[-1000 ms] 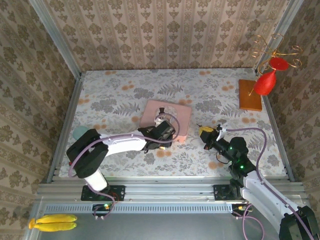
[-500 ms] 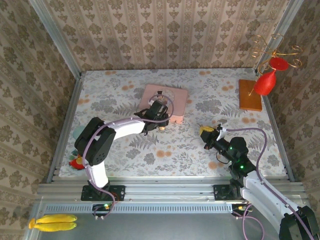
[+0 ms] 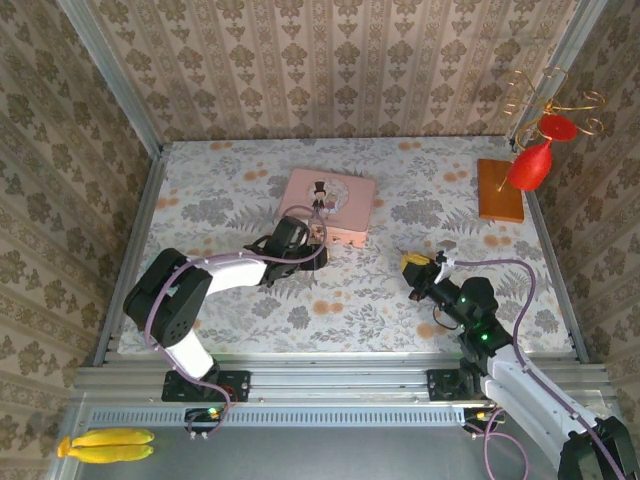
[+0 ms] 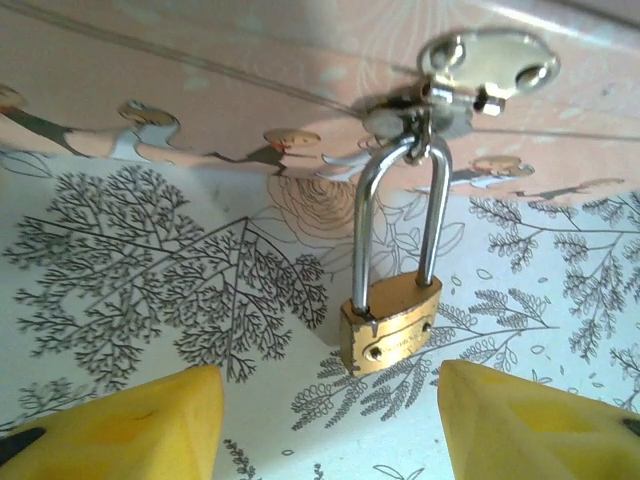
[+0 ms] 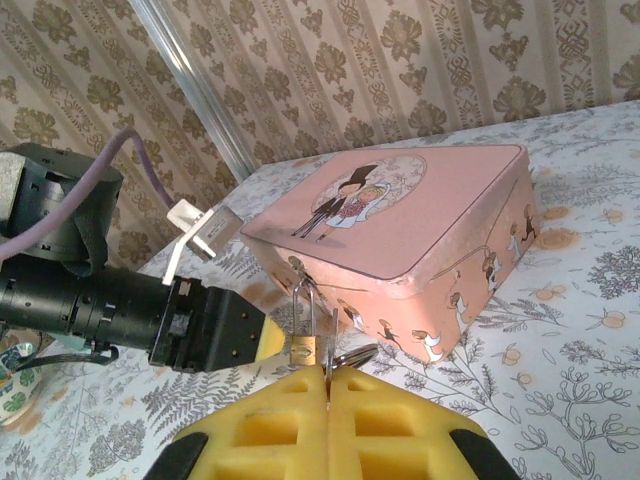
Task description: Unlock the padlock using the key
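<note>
The pink rectangular tin with a cartoon couple point(image 3: 335, 195) has slid farther away. The left gripper point(image 3: 314, 242) has since drawn back, nearer and leftward, off the tin's near edge.

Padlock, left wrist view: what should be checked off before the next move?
1. The padlock hangs from the hasp of the pink tin, shackle seated: ok.
2. The left gripper has its jaws open, with the padlock ahead between them: ok.
3. Padlock held steady: not ok, jaws not touching it.
4. The right gripper has its jaws shut on the key: ok.
5. Key lined up with the padlock: cannot tell.
</note>
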Tool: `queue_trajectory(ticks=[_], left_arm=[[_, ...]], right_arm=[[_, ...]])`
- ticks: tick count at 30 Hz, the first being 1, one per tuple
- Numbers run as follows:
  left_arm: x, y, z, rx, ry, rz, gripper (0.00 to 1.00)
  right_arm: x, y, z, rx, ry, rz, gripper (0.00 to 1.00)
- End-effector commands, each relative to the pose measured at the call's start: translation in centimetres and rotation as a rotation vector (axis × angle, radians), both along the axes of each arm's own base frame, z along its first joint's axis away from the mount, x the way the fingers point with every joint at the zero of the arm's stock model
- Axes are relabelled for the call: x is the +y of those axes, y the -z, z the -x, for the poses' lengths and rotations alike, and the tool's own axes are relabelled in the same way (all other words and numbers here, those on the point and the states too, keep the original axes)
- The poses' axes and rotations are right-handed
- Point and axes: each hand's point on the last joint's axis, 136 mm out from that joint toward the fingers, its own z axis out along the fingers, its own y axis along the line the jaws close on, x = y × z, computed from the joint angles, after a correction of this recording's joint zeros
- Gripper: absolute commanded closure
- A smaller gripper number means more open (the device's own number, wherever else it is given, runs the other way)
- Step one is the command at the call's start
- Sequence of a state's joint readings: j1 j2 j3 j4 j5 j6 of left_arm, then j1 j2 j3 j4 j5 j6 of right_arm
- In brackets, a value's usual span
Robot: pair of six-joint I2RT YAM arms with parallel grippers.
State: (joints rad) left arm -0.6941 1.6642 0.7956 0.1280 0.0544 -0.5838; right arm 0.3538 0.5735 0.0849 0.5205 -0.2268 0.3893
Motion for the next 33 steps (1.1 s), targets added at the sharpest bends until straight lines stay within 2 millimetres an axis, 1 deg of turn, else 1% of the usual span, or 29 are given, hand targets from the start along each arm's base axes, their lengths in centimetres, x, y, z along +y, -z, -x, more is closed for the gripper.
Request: queue_trajectory(ticks=[1, 7, 10, 13, 16, 19, 20, 22, 24, 27, 30, 33], left_arm=[[-2.0, -1.3, -1.0, -0.025, 0.039, 0.112, 0.41], [-3.6, -0.4, -2.6, -0.022, 0.050, 0.120, 0.42], [-3.4, 0.8, -3.2, -0.010, 0.026, 0.062, 0.44], [-3.7, 1.3, -3.4, -0.004, 0.030, 0.028, 0.49], [-3.8, 1.9, -3.2, 0.006, 0.049, -0.034, 0.56], [-2.8, 2.6, -3.0, 0.003, 0.063, -0.150, 0.58], [-2.5, 2.6, -3.0, -0.002, 0.067, -0.172, 0.61], [-2.3, 2.4, -2.7, -0.018, 0.090, -0.175, 0.68], [-2.8, 1.9, -2.2, -0.041, 0.139, -0.164, 0.73], [-3.7, 1.3, -1.3, -0.066, 0.208, -0.179, 0.73], [-4.3, 1.2, -0.7, -0.052, 0.242, -0.140, 0.74], [-4.5, 1.0, -0.2, -0.037, 0.266, -0.120, 0.74]], right_arm=[[-0.4, -0.2, -0.1, -0.027, 0.025, 0.005, 1.00], [0.2, 0.2, 0.6, -0.001, -0.013, 0.021, 1.00], [0.9, 0.5, 1.4, 0.021, -0.047, 0.022, 1.00], [1.6, 0.3, 2.4, 0.026, -0.080, 0.034, 1.00], [1.9, 0.0, 3.0, 0.027, -0.084, 0.058, 1.00], [2.2, 0.1, 3.2, 0.038, -0.081, 0.063, 1.00], [2.3, 0.2, 3.3, 0.047, -0.083, 0.056, 1.00], [2.6, 0.4, 3.2, 0.069, -0.085, 0.036, 1.00], [3.1, 0.7, 3.1, 0.099, -0.094, 0.010, 1.00], [3.8, 1.9, 2.9, 0.159, -0.096, 0.008, 1.00], [4.5, 3.1, 2.8, 0.198, -0.095, 0.007, 1.00], [5.2, 3.3, 2.7, 0.220, -0.091, -0.011, 1.00]])
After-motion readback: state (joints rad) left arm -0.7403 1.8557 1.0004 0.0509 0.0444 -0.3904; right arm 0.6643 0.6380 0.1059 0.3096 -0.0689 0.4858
